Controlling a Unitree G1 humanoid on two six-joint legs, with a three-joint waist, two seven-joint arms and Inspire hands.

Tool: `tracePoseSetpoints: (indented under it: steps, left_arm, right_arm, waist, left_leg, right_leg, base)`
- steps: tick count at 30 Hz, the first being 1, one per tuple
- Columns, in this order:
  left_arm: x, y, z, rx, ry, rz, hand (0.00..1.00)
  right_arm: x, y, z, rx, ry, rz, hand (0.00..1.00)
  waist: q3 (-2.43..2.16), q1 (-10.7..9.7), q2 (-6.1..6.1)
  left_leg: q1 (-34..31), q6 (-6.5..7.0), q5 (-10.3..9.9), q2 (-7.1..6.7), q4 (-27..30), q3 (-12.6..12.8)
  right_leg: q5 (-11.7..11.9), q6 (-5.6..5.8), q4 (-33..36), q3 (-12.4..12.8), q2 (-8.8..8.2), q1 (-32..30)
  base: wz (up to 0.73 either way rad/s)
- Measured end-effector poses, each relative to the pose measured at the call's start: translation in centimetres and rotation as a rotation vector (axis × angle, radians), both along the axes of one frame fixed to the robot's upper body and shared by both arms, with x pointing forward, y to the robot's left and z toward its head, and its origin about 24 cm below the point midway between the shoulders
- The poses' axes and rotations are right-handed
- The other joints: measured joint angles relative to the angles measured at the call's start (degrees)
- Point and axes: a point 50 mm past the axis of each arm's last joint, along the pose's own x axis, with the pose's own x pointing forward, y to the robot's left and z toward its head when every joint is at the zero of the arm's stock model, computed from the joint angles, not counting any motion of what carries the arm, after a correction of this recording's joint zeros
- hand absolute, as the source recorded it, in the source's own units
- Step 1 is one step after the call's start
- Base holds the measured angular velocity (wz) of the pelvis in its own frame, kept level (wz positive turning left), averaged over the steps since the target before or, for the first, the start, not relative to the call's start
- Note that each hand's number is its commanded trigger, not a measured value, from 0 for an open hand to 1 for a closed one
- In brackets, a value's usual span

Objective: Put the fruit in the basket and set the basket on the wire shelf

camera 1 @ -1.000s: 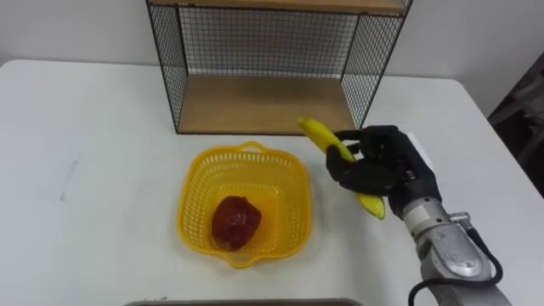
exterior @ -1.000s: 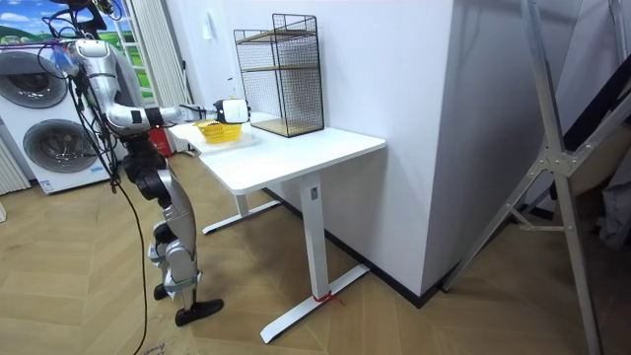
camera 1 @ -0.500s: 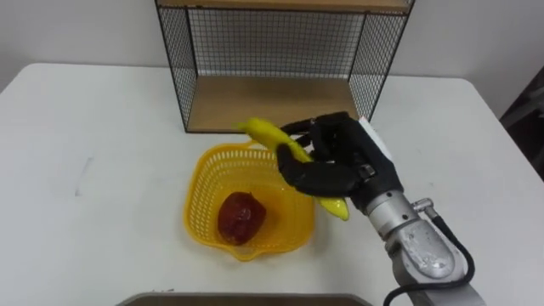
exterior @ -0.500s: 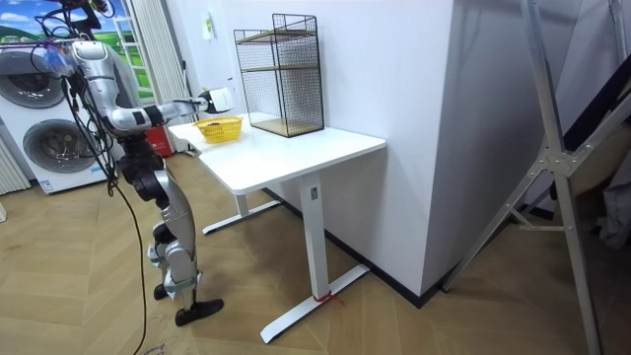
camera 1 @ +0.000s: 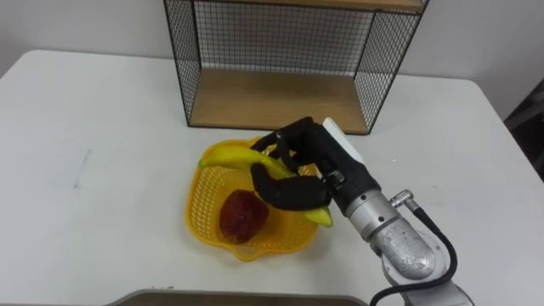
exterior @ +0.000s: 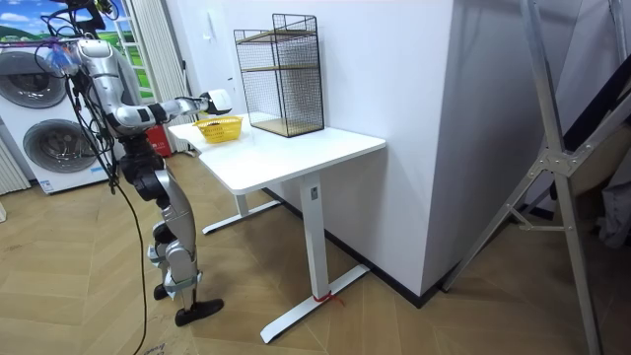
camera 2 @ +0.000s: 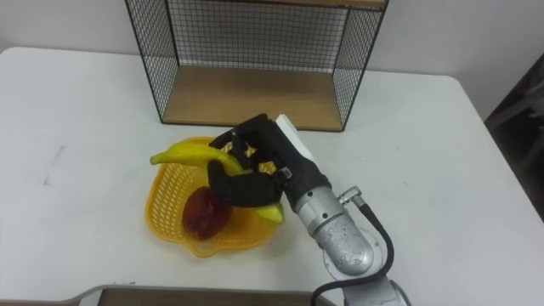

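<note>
The banana [camera 1: 225, 155] hung over the yellow basket [camera 1: 194, 204], its free tip pointing to 9 o'clock, with the right robot hand [camera 1: 297, 166] curled tight round it. A dark red fruit [camera 1: 242, 214] lay inside the basket. The wire shelf [camera 1: 272, 100] stood at 12 o'clock on the white worktop [camera 1: 85, 127].

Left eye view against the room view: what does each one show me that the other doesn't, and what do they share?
The left eye view gives the close detail: the right hand curled round the banana, held over the yellow basket, with a dark red fruit lying inside. The room view gives the setting: the robot standing at the end of the white table, washing machines behind it, and the upper tier of the wire shelf. Shared: basket, shelf, table and the reaching right arm.
</note>
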Motion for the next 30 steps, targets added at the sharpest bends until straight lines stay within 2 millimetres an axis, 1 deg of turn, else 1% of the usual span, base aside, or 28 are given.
tracePoseSetpoints:
  steps: [13, 20, 27, 30]
  left_arm:
    - [0.15, -0.05, -0.01, -0.005, 0.001, -0.010, 0.00]
    - [0.10, -0.07, 0.00, 0.003, -0.003, -0.007, 0.00]
    - [-0.28, -0.02, -0.01, 0.009, 0.001, 0.002, 0.00]
    - [-0.38, 0.08, 0.01, 0.013, -0.009, 0.040, 0.00]
  right_arm:
    - [-0.12, 0.27, -0.18, -0.005, 0.019, 0.031, 0.00]
    - [-0.14, 0.26, -0.27, -0.007, 0.023, 0.032, 0.00]
    - [-0.14, 0.25, -0.27, -0.006, 0.023, 0.030, 0.00]
    - [-0.08, 0.01, -0.26, -0.007, 0.019, 0.014, 0.00]
  waist:
    - [0.07, -0.2, 0.10]
    - [0.27, -0.2, 0.37]
    - [0.26, -0.2, 0.35]
    - [0.25, -0.3, 0.37]
  left_leg:
    - [0.0, 0.00, 0.0, -0.05, 0.1, -0.3]
    - [0.0, 0.00, 0.0, -0.05, 0.0, -0.3]
    - [0.0, 0.00, 0.0, -0.05, -0.2, -0.4]
    - [-0.1, 0.01, 0.0, -0.05, -0.2, -0.4]
  right_leg:
    - [0.0, 0.00, -0.2, -0.3, -0.09, 0.3]
    - [0.0, 0.00, -0.3, -0.3, -0.08, 0.3]
    - [0.0, 0.00, -0.4, -0.4, -0.09, 0.2]
    - [0.0, 0.00, -0.4, -0.3, -0.04, 0.3]
  base:
    - [0.01]
    - [0.00]
    - [0.00]
    - [0.00]
